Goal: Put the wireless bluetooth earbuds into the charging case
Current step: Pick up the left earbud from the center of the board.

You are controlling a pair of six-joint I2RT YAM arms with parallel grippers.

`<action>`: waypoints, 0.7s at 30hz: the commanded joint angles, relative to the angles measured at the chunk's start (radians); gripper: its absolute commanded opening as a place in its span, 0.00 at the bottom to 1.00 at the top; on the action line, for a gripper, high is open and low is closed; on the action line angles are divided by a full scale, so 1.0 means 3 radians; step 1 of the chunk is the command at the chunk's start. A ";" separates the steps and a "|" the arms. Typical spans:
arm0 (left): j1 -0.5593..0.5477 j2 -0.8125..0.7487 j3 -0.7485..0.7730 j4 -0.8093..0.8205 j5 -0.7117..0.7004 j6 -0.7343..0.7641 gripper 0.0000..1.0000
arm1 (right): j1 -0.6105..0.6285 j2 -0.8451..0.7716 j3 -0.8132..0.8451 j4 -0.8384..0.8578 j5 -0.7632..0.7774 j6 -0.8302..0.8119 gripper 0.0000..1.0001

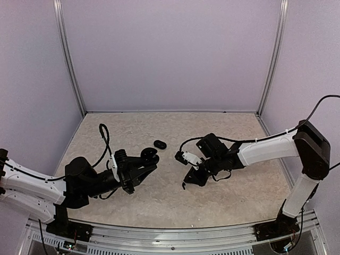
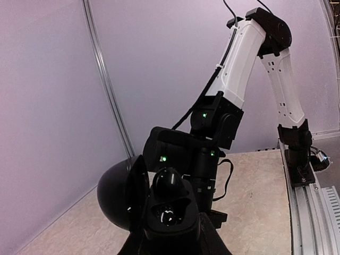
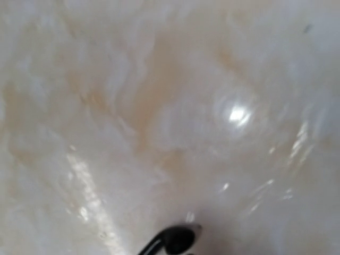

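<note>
On a bench (image 1: 234,127) of glossy cream-and-tan marbled surface, walled by three matte lavender panels (image 1: 170,53), two white-and-black jointed arms lean inward. The left arm (image 1: 32,186) reaches low from the near left corner. The right arm (image 1: 265,149) bends down from the right edge.

The black left gripper (image 1: 142,163) is clamped on the charging case (image 2: 170,212), the only one in view, holding it off the bench just left of centre. The case is a glossy black pebble, hinged open. In the left wrist view its domed lid (image 2: 114,196) stands to the left and its base faces the camera, showing moulded wells. A rounded knob (image 2: 169,180), glossy black, sits in the upper well; whether it is a bud cannot be told.

The right gripper (image 1: 187,183) points down at the bench just right of centre. Its fingers do not show in its own camera, and whether they are parted or closed cannot be told.

One small black oval piece (image 1: 160,144) lies on the bench just beyond the case, toward the far edge, apart from both grippers.

One earbud (image 3: 176,239), a tiny glossy black knob with a short stem, shows at the bottom edge of the right wrist view, against the blurred marbled surface. Whether it is held or lying there cannot be told.
</note>
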 commanded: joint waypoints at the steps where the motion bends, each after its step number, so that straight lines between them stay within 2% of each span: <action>1: 0.0025 -0.0028 -0.0048 0.0118 0.0013 -0.0040 0.11 | 0.0024 -0.0267 -0.0070 0.0064 0.0038 -0.0095 0.16; 5: 0.0028 -0.0047 -0.0052 0.0105 0.0017 -0.0063 0.11 | 0.0038 -0.0077 0.0201 -0.0349 0.0222 -0.0025 0.28; 9: 0.0030 -0.0068 -0.0055 0.0099 0.0001 -0.0077 0.11 | 0.0113 0.0137 0.0568 -0.0774 0.0335 0.0173 0.33; 21: 0.0033 -0.0069 -0.0058 0.0108 0.0001 -0.0056 0.11 | 0.0324 0.0620 0.1052 -0.1342 0.0619 0.0405 0.31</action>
